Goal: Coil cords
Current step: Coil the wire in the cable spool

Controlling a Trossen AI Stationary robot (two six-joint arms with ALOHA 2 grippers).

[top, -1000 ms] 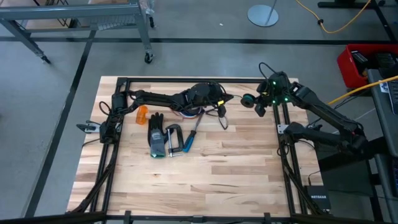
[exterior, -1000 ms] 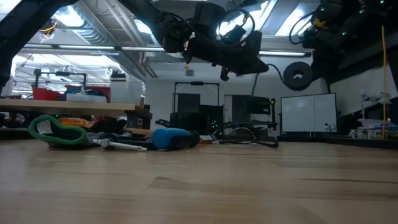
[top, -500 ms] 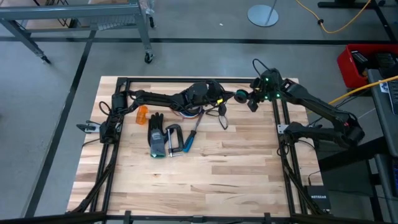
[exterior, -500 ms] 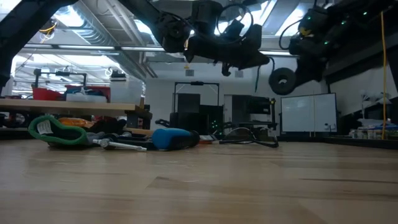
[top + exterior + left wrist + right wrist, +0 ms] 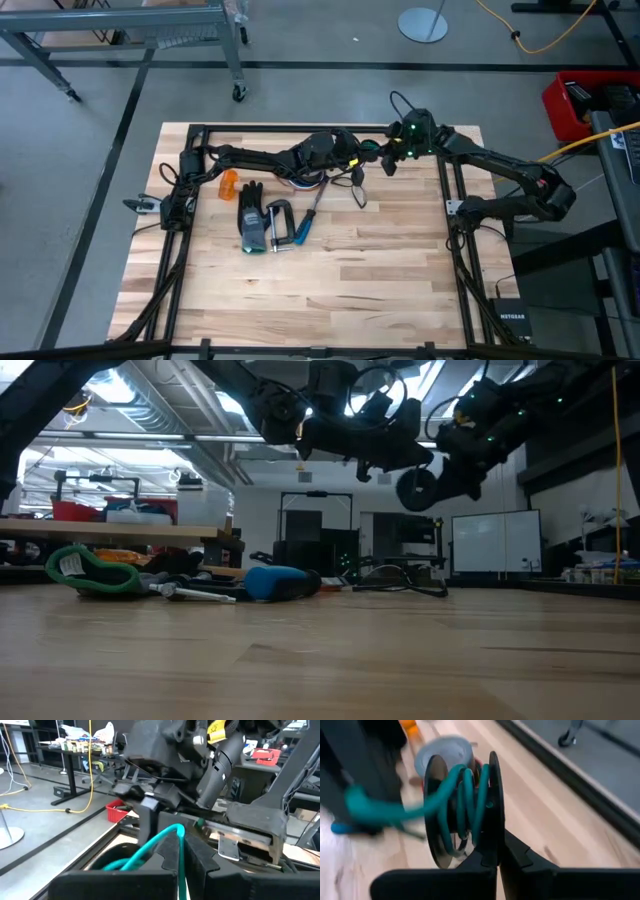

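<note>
My right gripper [image 5: 389,158] is shut on a black spool [image 5: 465,810] with the teal cord [image 5: 455,795] wound around it, held above the table's far middle; the spool also shows in the low view [image 5: 415,488]. My left gripper [image 5: 358,155] is just to the left of the spool, shut on the free stretch of the same teal cord [image 5: 150,851]. A pair of black-framed glasses [image 5: 357,190] lies on the table below them, and shows in the low view too [image 5: 400,582]. My left gripper pinches the teal cord [image 5: 178,836] between its two fingers, a short way from the spool. The cord runs out past the fingers in a curve, clear of the table. My right gripper pinches the rim of one of the spool's discs [image 5: 493,837] between its two fingers. The spool stands on edge, lifted clear of the table, with the cord leaving it toward my left gripper [image 5: 380,811].
A grey tape roll [image 5: 303,180] lies under my left arm. A blue-handled screwdriver [image 5: 308,215], a clamp [image 5: 281,225], a dark glove [image 5: 252,215] and an orange object [image 5: 230,183] lie on the table's left middle. The near half of the table [image 5: 330,290] is bare wood.
My right gripper has carried the spool toward the table's left, from near the right frame rail up close to my left gripper. The stretch of teal cord between the two has shortened.
</note>
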